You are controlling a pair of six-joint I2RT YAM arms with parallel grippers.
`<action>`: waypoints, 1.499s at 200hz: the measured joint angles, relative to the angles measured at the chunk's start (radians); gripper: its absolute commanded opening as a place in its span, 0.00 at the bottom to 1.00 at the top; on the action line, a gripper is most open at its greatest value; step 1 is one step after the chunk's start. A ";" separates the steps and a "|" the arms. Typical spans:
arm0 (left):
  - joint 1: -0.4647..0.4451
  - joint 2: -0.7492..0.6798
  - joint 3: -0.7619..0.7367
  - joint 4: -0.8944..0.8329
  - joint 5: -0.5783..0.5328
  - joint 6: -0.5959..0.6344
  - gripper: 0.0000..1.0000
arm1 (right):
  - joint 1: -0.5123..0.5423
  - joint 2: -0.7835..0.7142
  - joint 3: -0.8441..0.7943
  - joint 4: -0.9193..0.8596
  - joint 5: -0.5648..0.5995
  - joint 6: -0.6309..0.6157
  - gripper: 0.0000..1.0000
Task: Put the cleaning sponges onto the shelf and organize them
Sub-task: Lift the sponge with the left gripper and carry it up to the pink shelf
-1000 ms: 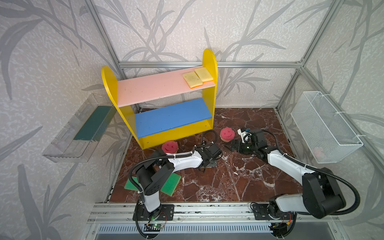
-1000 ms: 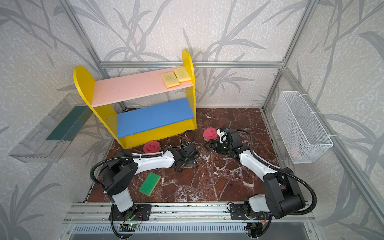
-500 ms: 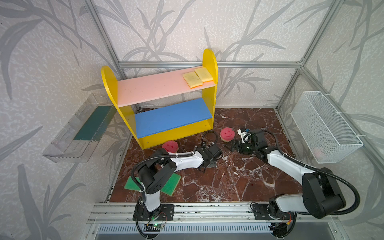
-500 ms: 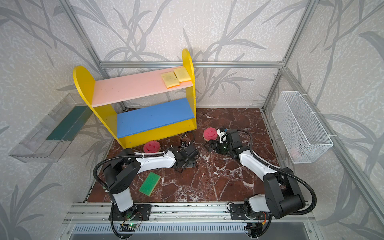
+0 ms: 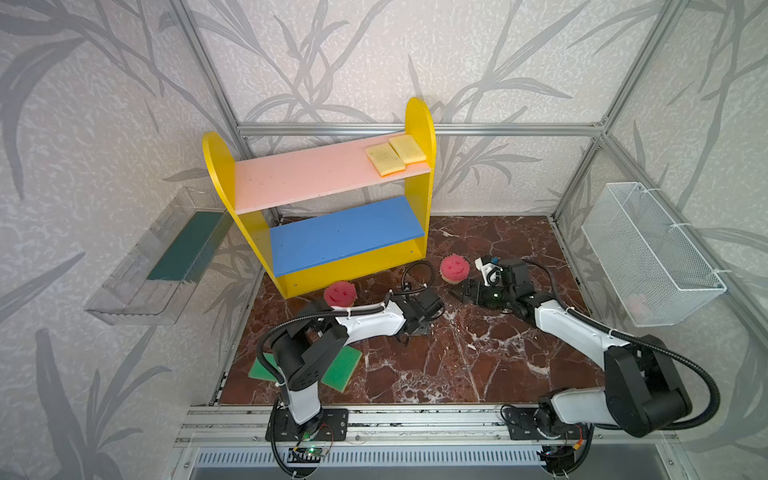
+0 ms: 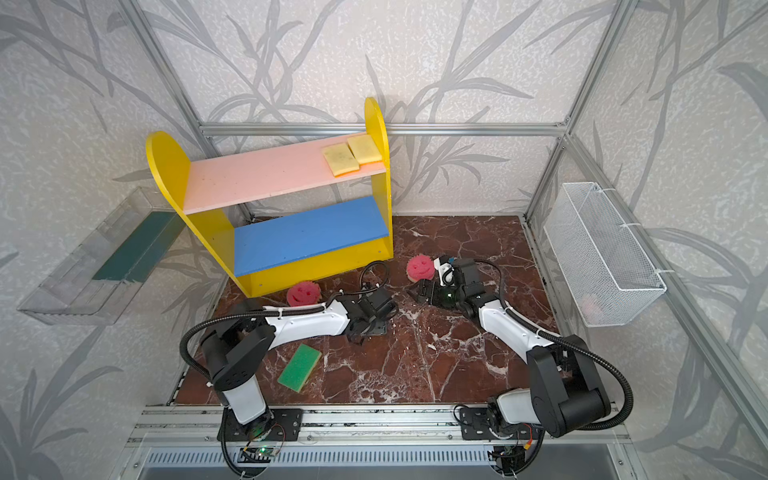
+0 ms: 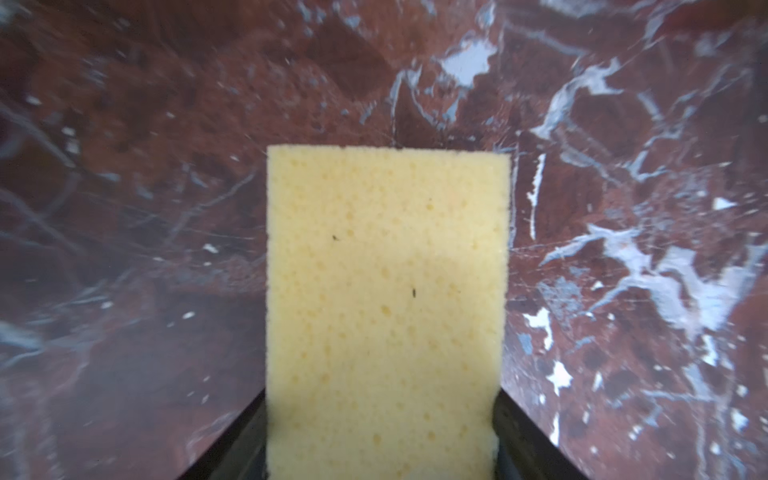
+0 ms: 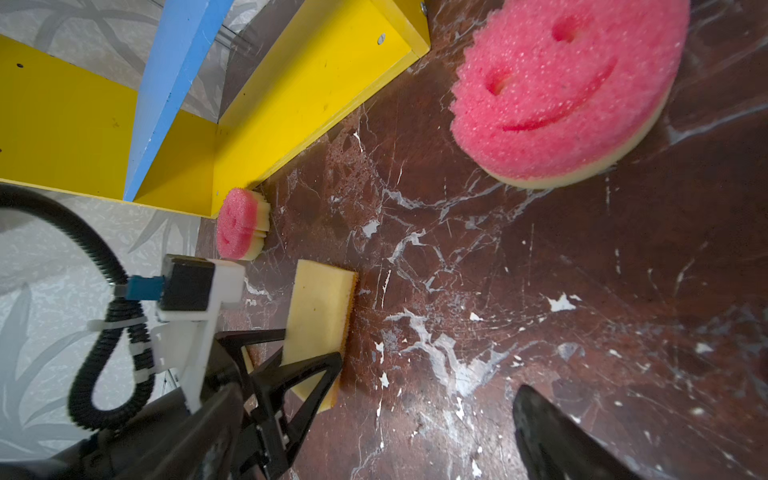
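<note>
Yellow sponge [image 7: 386, 291] lies flat on the surface [image 5: 478, 353], orange scouring face down, about mid-surface and a bit toward the left edge, in front of the shelf [image 5: 419, 199]. Left tool [image 8: 312, 345] straddles it. Both black fingers [image 8: 320, 376] press against its long sides, pinching it, and the foam dents slightly at one finger. Sponge is not lifted. In both top views the wrist hides it.

Right tool [image 5: 460, 291] hovers low just right of mid-surface, jaws spread wide, nothing between them. Near pink smiley sponge [image 5: 455, 268] sits face up just beside it, toward the back edge, not touched. Far pink smiley sponge [image 5: 340, 293] sits at the shelf's front, left of its middle, touching or almost touching the yellow base; cannot tell which.

Green sponge [image 5: 343, 368] lies green side up near the front left corner, partly under the left arm. Second green sponge [image 5: 259, 370] is closer to the left edge, mostly hidden by the arm.

Shelf stands at the back left of the surface. Two shelved sponges [image 5: 385, 160] lie side by side, touching, at the right end of the pink top board. Blue board holds nothing.

Clear tray [image 5: 137, 286] hangs on the left wall, wire basket [image 5: 648, 249] on the right wall.
</note>
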 measured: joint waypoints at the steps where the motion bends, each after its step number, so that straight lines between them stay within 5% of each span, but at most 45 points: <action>1: 0.000 -0.005 0.002 -0.003 -0.002 0.002 0.71 | 0.000 0.000 0.000 0.000 0.000 0.000 0.99; 87: 0.000 -0.365 0.131 -0.160 -0.161 0.112 0.70 | 0.000 -0.004 -0.001 0.000 0.000 0.000 0.99; 147: 0.052 -0.461 0.412 -0.289 -0.267 0.254 0.70 | 0.009 -0.062 -0.009 -0.001 0.026 -0.002 0.99; 200: 0.228 -0.395 0.721 -0.381 -0.225 0.375 0.70 | 0.017 -0.117 0.000 -0.001 0.064 -0.005 0.99; 300: 0.432 -0.005 1.305 -0.496 -0.136 0.503 0.69 | 0.060 -0.051 0.043 -0.002 0.107 -0.028 0.99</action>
